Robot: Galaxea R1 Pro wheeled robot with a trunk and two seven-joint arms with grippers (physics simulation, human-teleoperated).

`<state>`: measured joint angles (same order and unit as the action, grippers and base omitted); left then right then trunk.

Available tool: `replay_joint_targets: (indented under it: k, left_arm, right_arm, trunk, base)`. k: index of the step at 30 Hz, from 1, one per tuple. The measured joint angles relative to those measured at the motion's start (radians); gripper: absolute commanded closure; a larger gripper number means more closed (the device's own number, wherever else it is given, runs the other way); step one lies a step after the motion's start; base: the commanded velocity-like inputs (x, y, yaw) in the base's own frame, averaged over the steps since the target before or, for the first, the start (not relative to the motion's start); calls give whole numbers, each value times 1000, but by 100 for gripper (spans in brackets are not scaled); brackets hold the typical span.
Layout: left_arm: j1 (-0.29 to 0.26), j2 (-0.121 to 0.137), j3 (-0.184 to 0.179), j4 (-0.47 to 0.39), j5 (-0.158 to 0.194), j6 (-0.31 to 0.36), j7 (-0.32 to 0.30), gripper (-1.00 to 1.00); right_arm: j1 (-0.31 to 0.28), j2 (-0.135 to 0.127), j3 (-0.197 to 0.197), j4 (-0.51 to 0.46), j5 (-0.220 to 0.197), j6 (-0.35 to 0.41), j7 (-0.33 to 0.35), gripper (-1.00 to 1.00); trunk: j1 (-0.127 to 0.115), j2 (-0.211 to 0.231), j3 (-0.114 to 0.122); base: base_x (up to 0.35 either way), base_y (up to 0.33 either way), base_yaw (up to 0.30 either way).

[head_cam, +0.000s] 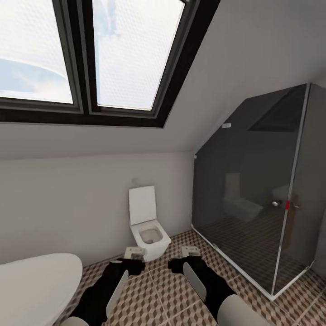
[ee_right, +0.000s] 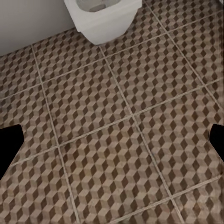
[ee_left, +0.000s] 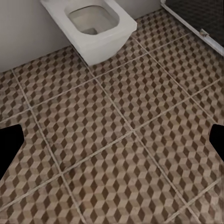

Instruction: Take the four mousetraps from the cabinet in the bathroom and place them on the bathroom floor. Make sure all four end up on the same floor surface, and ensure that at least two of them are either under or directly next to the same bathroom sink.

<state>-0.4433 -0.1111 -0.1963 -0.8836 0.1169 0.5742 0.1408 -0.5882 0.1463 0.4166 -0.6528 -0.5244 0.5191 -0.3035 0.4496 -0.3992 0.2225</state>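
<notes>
The mousetraps and the cabinet are out of view. The bathroom floor point(head_cam: 168, 290) with its brown and cream cube tiles spreads below both arms. My left gripper point(head_cam: 134, 254) hangs over the tiles in front of the toilet, its black fingertips point(ee_left: 9, 145) wide apart with nothing between them. My right gripper point(head_cam: 191, 251) hovers beside it, nearer the shower, and is open and empty too, one fingertip point(ee_right: 8, 145) showing at each side of the right wrist view. Bare tiles point(ee_left: 116, 140) point(ee_right: 116, 140) lie under both.
A white wall-hung toilet point(head_cam: 147, 233) with its lid up stands straight ahead against the wall. A dark glass shower enclosure point(head_cam: 258, 203) takes up the right side. A white rounded basin point(head_cam: 36, 290) juts in at the lower left. A skylight point(head_cam: 90, 54) sits in the sloped ceiling.
</notes>
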Motion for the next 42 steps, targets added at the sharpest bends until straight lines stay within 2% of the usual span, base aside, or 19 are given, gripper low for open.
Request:
replay_joint_targets:
  k: [42]
  left_arm:
    - [0, 0, -4, 13, 4, -9, -1, -100]
  right_arm:
    - [1, -2, -1, 1, 2, -1, 11, -100]
  trunk:
    - [0, 0, 0]
  base:
    - [0, 0, -292]
